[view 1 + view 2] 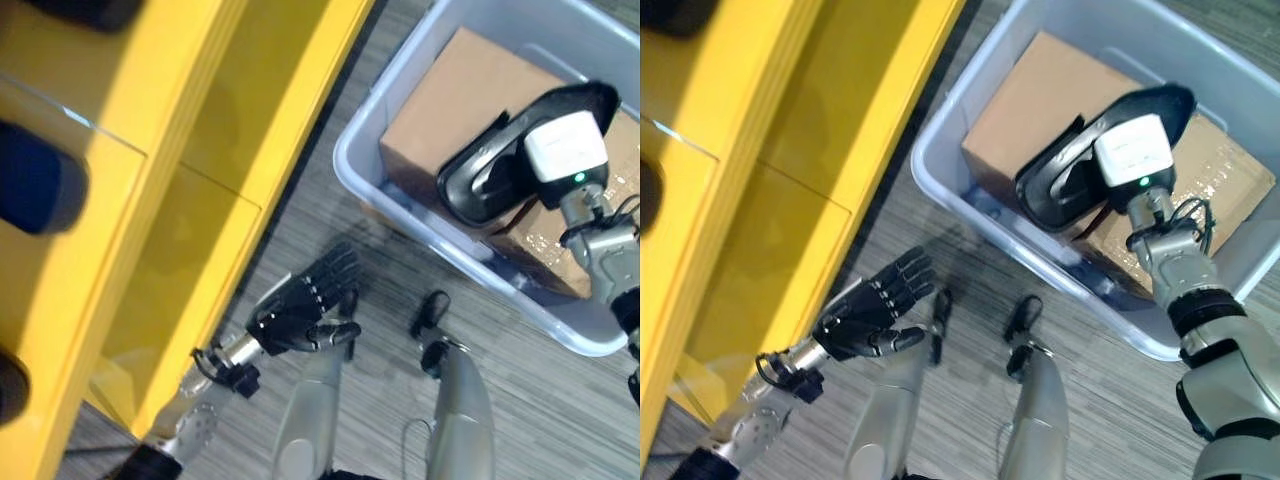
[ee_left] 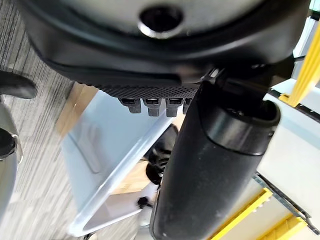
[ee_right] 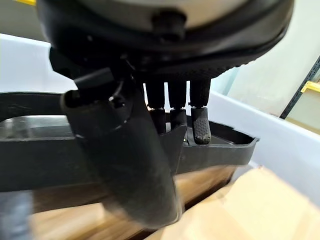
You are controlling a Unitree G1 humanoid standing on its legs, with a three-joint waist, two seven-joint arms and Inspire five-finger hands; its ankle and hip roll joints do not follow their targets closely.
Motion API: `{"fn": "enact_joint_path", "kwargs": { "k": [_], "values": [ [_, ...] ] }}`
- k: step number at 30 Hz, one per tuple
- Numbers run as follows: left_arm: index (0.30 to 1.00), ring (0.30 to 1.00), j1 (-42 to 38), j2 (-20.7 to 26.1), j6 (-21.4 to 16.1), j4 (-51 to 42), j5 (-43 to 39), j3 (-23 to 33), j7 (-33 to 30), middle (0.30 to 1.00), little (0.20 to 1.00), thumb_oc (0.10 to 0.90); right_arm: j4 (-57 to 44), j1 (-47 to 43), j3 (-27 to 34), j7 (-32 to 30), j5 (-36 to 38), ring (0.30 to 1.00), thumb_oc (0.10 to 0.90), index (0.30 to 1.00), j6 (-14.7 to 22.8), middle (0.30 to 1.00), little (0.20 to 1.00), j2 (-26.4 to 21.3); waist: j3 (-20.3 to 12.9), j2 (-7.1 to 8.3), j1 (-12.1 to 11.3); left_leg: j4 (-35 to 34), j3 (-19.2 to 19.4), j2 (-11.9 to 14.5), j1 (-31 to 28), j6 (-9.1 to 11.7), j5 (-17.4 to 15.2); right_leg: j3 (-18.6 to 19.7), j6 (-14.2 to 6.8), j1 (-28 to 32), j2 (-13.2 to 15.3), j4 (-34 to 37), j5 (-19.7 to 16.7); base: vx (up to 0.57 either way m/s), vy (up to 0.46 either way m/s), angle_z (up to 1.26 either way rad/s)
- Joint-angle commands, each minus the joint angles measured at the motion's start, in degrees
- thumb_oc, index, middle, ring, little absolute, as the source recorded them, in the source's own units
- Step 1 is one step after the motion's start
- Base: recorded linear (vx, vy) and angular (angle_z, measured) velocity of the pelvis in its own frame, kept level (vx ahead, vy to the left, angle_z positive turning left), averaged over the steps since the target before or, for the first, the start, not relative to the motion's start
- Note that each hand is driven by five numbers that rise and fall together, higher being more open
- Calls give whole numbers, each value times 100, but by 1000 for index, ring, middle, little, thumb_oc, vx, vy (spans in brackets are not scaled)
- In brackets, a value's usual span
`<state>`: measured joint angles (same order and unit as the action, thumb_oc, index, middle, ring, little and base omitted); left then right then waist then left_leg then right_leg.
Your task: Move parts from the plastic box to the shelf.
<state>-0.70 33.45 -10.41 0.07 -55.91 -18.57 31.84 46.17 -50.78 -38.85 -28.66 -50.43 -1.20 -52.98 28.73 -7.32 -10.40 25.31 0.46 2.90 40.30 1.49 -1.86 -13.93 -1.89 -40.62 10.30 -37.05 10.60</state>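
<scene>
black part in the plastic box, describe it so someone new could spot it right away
Look for the pale plastic box on the floor beside the yellow shelf. Inside, cardboard boxes fill the bottom. The black part is the glossy, curved, tray-like shell lying on top of them, with the right hand curled over its rim.

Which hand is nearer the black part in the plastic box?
Right. The right hand grips the black part inside the plastic box; the left hand hangs open over the floor outside it.

Plastic box [image 1: 360,170] cut off at right and top edges. Black part [image 1: 1060,180] partly hidden behind right hand [image 3: 165,95]. Shelf [image 1: 200,150] contents blurred, unidentifiable.
</scene>
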Motion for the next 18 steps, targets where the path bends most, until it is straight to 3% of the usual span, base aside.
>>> {"fn": "enact_joint_path", "kwargs": {
  "k": [1, 2, 8, 12, 18],
  "values": [
    [1000, 1000, 33, 94, -382, -700, 14, 55, 382, 1000, 1000, 900, -324, 61, -118, -270, 238, 300, 400, 300, 490, 300, 300, 17, 106, 77, -83, -1283, 194, -13, -834, -64, 318, -146, 72, 765, -375, 173, 334, -107, 38, 30],
    [1000, 1000, 29, 97, -393, -733, -7, 141, 395, 1000, 1000, 900, -553, 66, -12, -264, 253, 300, 400, 300, 520, 300, 300, -58, 106, 80, -74, -1378, 218, 47, -863, -81, 456, -192, 116, 809, -438, 346, 167, -105, 51, 9],
    [1000, 1000, 158, 61, -423, -775, -7, 377, 414, 1000, 1000, 900, -1829, 475, 608, 158, 308, 300, 400, 300, 697, 300, 300, -287, 106, 313, 93, -1844, 338, 150, -2038, 14, 482, -99, 7, 2056, -476, 1202, -34, 26, 47, -18],
    [1000, 1000, 157, 38, -416, -759, -7, 440, 418, 1000, 1000, 900, -2097, 638, 776, 345, 292, 300, 400, 300, 750, 300, 300, -349, 103, 379, 141, -1997, 375, 183, -2423, 44, 500, -72, -27, 2469, -469, 1462, -103, 59, 41, -6],
    [1000, 1000, 367, -68, -511, -685, 235, 528, 392, 1000, 1000, 900, -2732, 1473, 1375, 679, 714, 300, 400, 300, 790, 300, 300, -339, -496, 608, 270, -2445, 426, 286, -3046, 153, 581, -41, -93, 3307, -510, 2334, -325, 138, 44, -7]
  ]
}}
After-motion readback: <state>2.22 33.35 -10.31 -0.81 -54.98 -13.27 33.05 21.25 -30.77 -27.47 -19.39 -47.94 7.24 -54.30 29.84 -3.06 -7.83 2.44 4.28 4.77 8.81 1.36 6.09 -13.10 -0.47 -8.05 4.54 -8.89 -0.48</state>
